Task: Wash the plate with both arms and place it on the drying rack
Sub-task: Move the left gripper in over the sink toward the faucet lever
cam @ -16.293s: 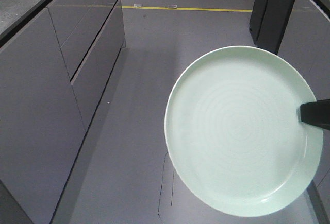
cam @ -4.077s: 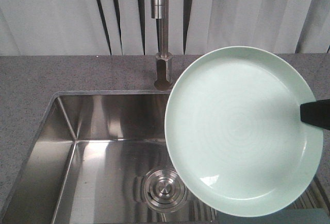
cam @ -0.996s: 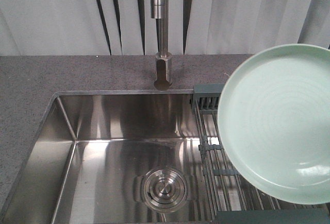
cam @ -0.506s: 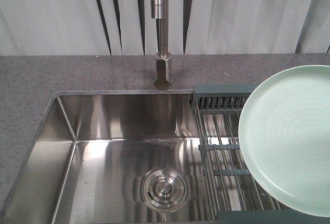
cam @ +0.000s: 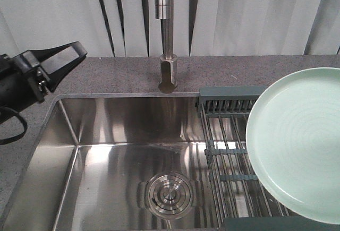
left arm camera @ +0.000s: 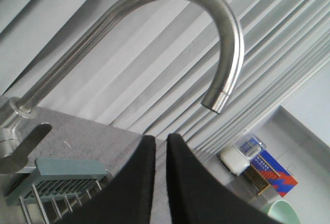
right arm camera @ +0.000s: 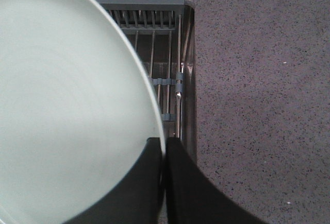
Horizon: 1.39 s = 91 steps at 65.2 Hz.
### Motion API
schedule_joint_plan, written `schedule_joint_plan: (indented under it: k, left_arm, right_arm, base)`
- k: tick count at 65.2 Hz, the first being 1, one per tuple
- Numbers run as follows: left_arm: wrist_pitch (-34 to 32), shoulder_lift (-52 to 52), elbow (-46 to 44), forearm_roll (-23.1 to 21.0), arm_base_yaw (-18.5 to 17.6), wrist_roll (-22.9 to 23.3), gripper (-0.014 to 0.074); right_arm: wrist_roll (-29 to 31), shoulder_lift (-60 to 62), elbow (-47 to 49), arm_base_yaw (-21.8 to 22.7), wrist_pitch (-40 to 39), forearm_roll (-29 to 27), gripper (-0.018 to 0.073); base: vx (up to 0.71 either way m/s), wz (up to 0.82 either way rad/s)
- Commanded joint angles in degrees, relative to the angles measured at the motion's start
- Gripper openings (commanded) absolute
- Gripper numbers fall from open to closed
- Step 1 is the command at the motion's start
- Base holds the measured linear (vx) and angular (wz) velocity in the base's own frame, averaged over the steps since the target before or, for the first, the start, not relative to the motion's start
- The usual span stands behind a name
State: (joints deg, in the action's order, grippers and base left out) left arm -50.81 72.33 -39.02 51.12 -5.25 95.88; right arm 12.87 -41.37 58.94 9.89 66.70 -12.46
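The pale mint-green plate (cam: pixel 297 146) hangs tilted over the right part of the drying rack (cam: pixel 226 135), cut off by the front view's right edge. In the right wrist view my right gripper (right arm camera: pixel 164 140) is shut on the rim of the plate (right arm camera: pixel 67 105), above the rack (right arm camera: pixel 154 38). My left arm (cam: pixel 32 74) reaches in from the left over the counter, its gripper (cam: pixel 78 50) pointing toward the faucet. In the left wrist view the left gripper (left arm camera: pixel 161 137) is slightly open and empty, below the faucet spout (left arm camera: pixel 219 98).
A steel sink basin (cam: pixel 122 151) with a round drain (cam: pixel 169 194) lies left of the rack. The faucet column (cam: pixel 167 40) stands behind it on the grey speckled counter (cam: pixel 106 74). Pale curtains hang at the back.
Earlier the plate moved right and lower over the rack, then stayed. My left arm has come into the front view from the left.
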Motion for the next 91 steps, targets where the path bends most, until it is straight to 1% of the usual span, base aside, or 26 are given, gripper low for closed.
schedule_joint_plan:
  k: [1, 7, 8, 14, 20, 25, 29, 41, 43, 48, 62, 72, 91]
  left_arm:
    - [-4.85, 3.73, -5.41, 2.25, -0.43, 3.41, 0.0181]
    - [-6.33, 8.64, -9.81, 6.53, -0.43, 7.59, 0.0308]
    - [-6.50, 9.33, -10.48, 7.01, -0.43, 8.24, 0.0337]
    - [-6.59, 13.54, -14.74, 9.70, -0.43, 11.53, 0.0441]
    - [-6.71, 17.34, -18.93, 10.45, -0.43, 14.31, 0.0497]
    - [-6.71, 20.38, -22.82, 10.54, -0.47, 15.02, 0.0505]
    - [-6.71, 22.90, -26.44, 11.98, -0.47, 15.93, 0.0503]
    - [-9.07, 30.69, -38.16, 19.88, -0.68, 24.34, 0.0503]
    - [-9.12, 31.76, -39.81, 20.93, -0.93, 25.22, 0.0503]
    - [-9.15, 34.69, -43.86, 22.84, -1.36, 25.36, 0.0503]
    - [-9.09, 41.24, -52.07, 23.30, -3.81, 25.36, 0.0503]
    - [-7.44, 45.66, -55.94, 23.24, -4.99, 25.36, 0.0503]
    - [-4.66, 50.97, -62.04, 23.30, -5.14, 25.30, 0.0503]
  right_arm:
    - [0.94, -0.08, 1.41, 0.37, -3.28, -0.51, -0.0006]
    - [1.63, -0.08, 1.41, 0.37, -3.39, -0.69, -0.0006]
    - [1.79, -0.08, 1.41, 0.37, -3.40, -0.76, -0.0006]
    - [2.01, -0.08, 1.41, 0.37, -3.86, -1.84, -0.0006]
    - [2.01, -0.08, 1.41, 0.37, -4.05, -2.18, -0.0006]
    - [2.01, -0.08, 1.41, 0.37, -4.05, -2.18, -0.0006]
    - [2.01, -0.08, 1.41, 0.37, -4.05, -2.18, -0.0006]
    - [2.01, -0.08, 1.41, 0.37, -4.03, -2.11, -0.0006]
    - [2.01, -0.08, 1.41, 0.37, -4.03, -2.04, -0.0006]
    - [2.01, -0.08, 1.41, 0.37, -4.03, -2.04, -0.0006]
    - [2.22, -0.08, 1.41, 0.37, -4.03, -1.79, -0.0006]
    - [2.22, -0.08, 1.41, 0.37, -4.11, -1.79, -0.0006]
    - [2.22, -0.08, 1.41, 0.37, -4.11, -1.79, -0.0006]
  base:
    - [0.00, 0.00]
    - [0.00, 0.00]
    - [0.00, 0.00]
    - [0.00, 0.00]
    - [0.00, 0.00]
    - [0.00, 0.00]
    - [0.00, 0.00]
    - [0.00, 0.00]
    - [0.00, 0.00]
    - [0.00, 0.00]
    - [0.00, 0.00]
    - [0.00, 0.00]
    - [0.00, 0.00]
